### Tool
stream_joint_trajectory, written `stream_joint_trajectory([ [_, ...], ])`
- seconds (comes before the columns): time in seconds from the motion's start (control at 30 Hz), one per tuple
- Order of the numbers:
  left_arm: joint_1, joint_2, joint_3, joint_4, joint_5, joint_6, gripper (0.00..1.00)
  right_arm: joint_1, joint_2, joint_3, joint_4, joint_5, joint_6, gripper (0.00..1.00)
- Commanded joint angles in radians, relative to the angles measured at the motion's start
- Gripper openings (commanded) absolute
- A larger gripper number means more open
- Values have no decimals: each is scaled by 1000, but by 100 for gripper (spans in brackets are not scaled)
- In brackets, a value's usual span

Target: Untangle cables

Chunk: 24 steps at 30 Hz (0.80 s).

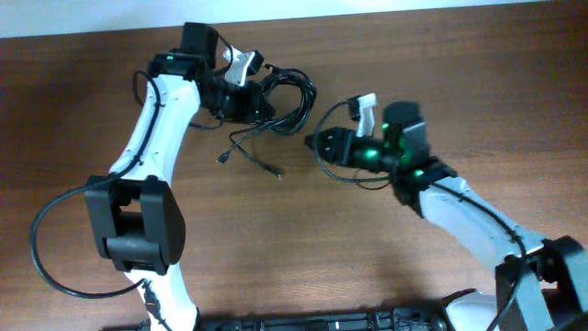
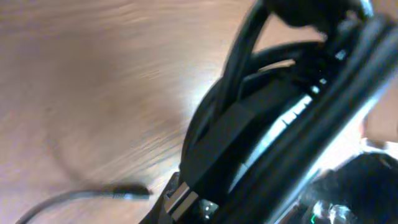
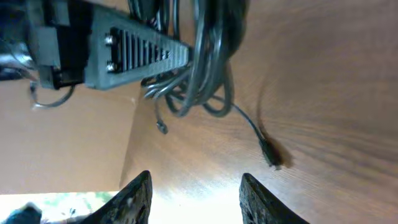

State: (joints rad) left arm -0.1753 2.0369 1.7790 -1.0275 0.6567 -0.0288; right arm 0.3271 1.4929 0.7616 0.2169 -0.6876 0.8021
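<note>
Cables (image 1: 292, 92) lie left of the partly open, empty right pincer (image 3: 196, 180); left pincer (image 1: 250, 97) sits among them, grip indeterminate.

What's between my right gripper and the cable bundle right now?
Mostly bare table, seen in the right wrist view. Two loose cords ending in small plugs trail out of the cables toward the open right gripper; nothing else lies there.

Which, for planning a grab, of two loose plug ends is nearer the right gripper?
The lower-right plug end, nearer the right gripper; the left plug end lies farther.
</note>
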Motion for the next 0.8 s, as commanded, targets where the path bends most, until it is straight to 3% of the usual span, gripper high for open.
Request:
stream_joint_trajectory([
  [0.0, -23, -6, 19, 5, -259, -620, 0, 103, -21, 18, 7, 256, 143, 64],
  [0.03, -27, -6, 19, -2, -257, -854, 0, 135, -20, 18, 7, 313, 169, 68],
  [0.07, -33, -6, 19, -6, -253, -995, 0, 168, -20, 18, 8, 381, 241, 68],
  [0.1, -40, -6, 19, -5, -253, -1033, 0, 193, -20, 18, 7, 434, 311, 68],
  [0.17, -57, -6, 19, -5, -253, -1034, 0, 240, -13, 18, 34, 524, 389, 68],
  [0.57, -150, -6, 19, -5, -204, -1298, 0, 289, 87, 18, 177, 531, 328, 65],
  [0.77, -181, -6, 19, -5, -171, -1315, 0, 317, 87, 18, 189, 536, 328, 63],
])
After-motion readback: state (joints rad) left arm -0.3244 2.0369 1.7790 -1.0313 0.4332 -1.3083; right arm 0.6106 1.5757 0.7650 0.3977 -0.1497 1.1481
